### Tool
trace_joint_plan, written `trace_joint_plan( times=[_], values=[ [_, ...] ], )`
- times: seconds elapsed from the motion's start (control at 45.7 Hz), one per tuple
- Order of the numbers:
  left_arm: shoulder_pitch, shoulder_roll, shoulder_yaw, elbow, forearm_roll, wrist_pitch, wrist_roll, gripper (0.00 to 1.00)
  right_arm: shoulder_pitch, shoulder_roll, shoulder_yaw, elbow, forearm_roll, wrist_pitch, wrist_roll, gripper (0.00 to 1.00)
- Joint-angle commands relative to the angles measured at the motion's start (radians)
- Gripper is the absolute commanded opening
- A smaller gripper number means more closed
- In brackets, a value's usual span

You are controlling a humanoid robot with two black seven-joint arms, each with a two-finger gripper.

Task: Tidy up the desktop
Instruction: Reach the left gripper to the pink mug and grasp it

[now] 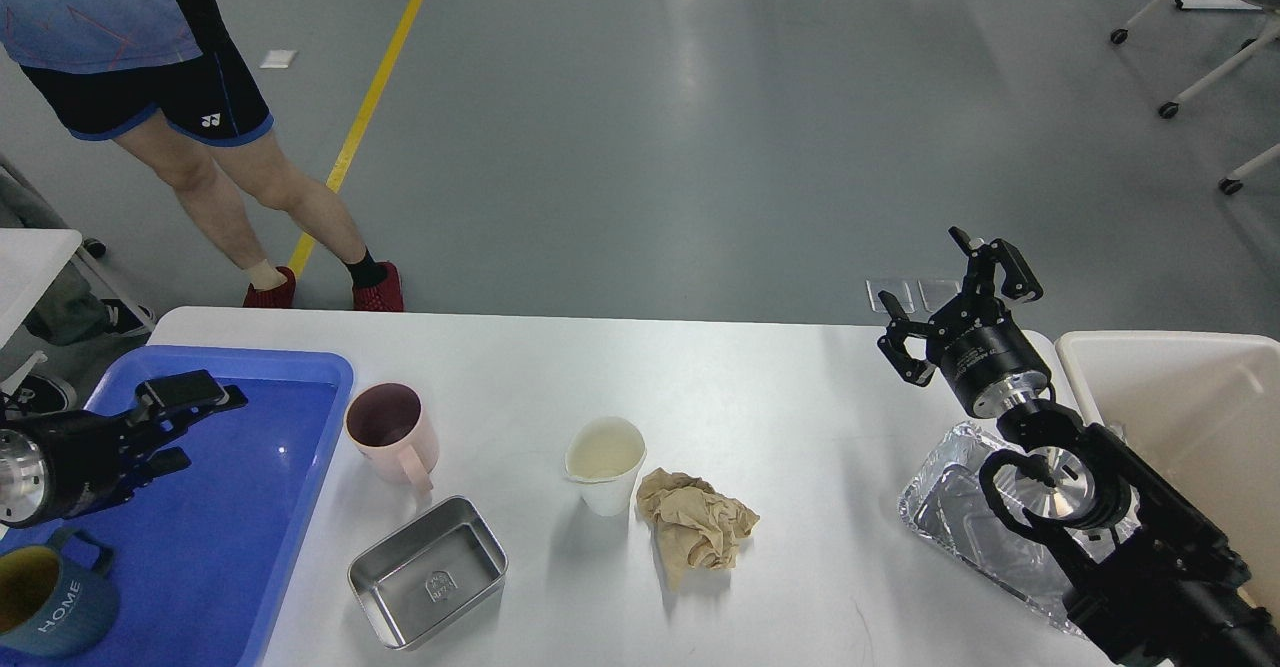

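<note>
"HOME" reads on the blue mug in the tray; left gripper and right gripper both gape, empty.

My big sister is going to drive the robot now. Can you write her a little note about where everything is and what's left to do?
Left gripper: open, empty, above the blue tray.
Right gripper: open, empty, raised at the desktop's far right, near the beige bin.
Done so far, it seems: the dark mug sits in the tray.
Left on the desktop: pink mug, steel tin, white paper cup, crumpled brown paper touching or nearly touching the cup, foil tray under the right arm.
My guess: dishes to the tray, rubbish to the bin.
</note>
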Motion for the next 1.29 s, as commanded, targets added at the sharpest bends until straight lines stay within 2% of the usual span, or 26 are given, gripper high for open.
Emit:
trace_joint_plan(
  times=[0.0,0.131,0.263,0.46,0.767,1.03,1.117,1.27],
  values=[
    [-0.097,-0.090,0.106,0.095,0.008,0.000,0.020,0.95,-0.014,0.001,0.000,0.015,0.000,-0.001,0.000,1.00],
    [-0.188,-0.189,0.215,0.198,0.003,0.003,0.020,0.94,-0.025,-0.004,0.002,0.021,0.000,-0.001,0.000,1.00],
    [-0.217,-0.266,0.238,0.234,-0.006,0.015,0.020,0.94,-0.027,-0.004,0.003,0.023,0.000,-0.001,0.000,1.00],
    [-0.252,-0.297,0.256,0.247,-0.004,0.016,0.020,0.94,-0.027,-0.005,0.005,0.021,-0.002,-0.001,0.000,1.00],
    [-0.309,-0.391,0.333,0.393,-0.006,0.015,0.018,0.93,-0.022,-0.028,0.006,0.018,-0.002,-0.001,0.000,1.00],
    [-0.331,-0.441,0.353,0.407,-0.009,0.015,0.021,0.93,-0.025,-0.034,0.005,0.015,-0.002,-0.001,0.000,1.00],
    [-0.331,-0.443,0.355,0.410,-0.009,0.015,0.021,0.90,-0.027,-0.036,0.008,0.014,-0.002,-0.001,0.000,1.00],
    [-0.329,-0.444,0.356,0.410,-0.009,0.015,0.044,0.77,-0.024,-0.036,0.006,0.014,-0.002,-0.001,0.000,1.00]
  ],
)
